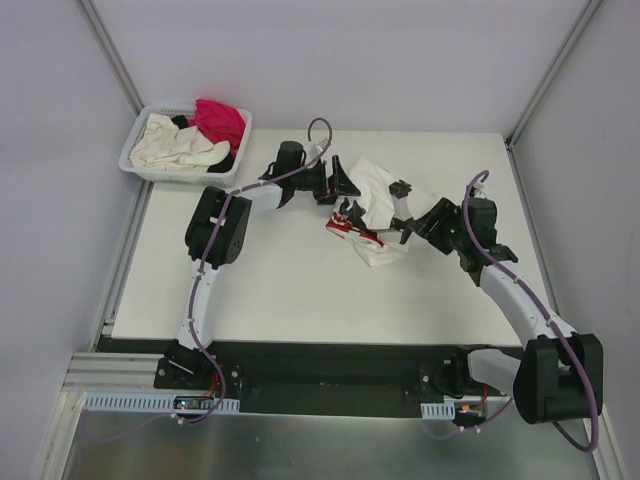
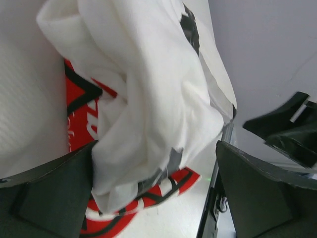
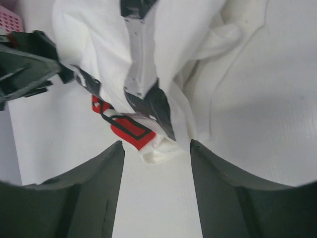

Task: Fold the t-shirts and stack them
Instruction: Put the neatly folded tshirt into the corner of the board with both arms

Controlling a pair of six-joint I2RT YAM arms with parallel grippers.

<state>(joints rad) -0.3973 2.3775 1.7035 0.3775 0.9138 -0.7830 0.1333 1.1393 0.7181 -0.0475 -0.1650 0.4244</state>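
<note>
From the near edge, the tabletop [image 1: 260,290] runs out to the shirt [image 1: 378,205], which lies in a crumpled heap at mid-depth, right of centre, with red print at its near-left edge. No fold is started. My left tool [image 1: 338,186] sits at the heap's left side and my right tool [image 1: 402,212] at its right. Both are open. The left is very wide, with a loose drape of cloth between its fingers, lying against one of them. The right is moderately wide, with nothing in its gap and the cloth just beyond its tips. My worry is that pulling the left arm away may snag that drape on a finger, dragging the heap and bunching it worse. Closing either tool where it stands would likely pinch several layers and lift a wad, not an edge. The tools are also near each other across the heap, so a careless reach could knock them together. At the far-left corner the basket [image 1: 134,152] holds the other shirts [image 1: 205,135], cream, magenta and black, well apart from this work. Only the top view gives me this layout and the whole basket. Only the left wrist view shows the cloth between its fingers and the large red lettering. Only the right wrist view shows the empty gap.
</note>
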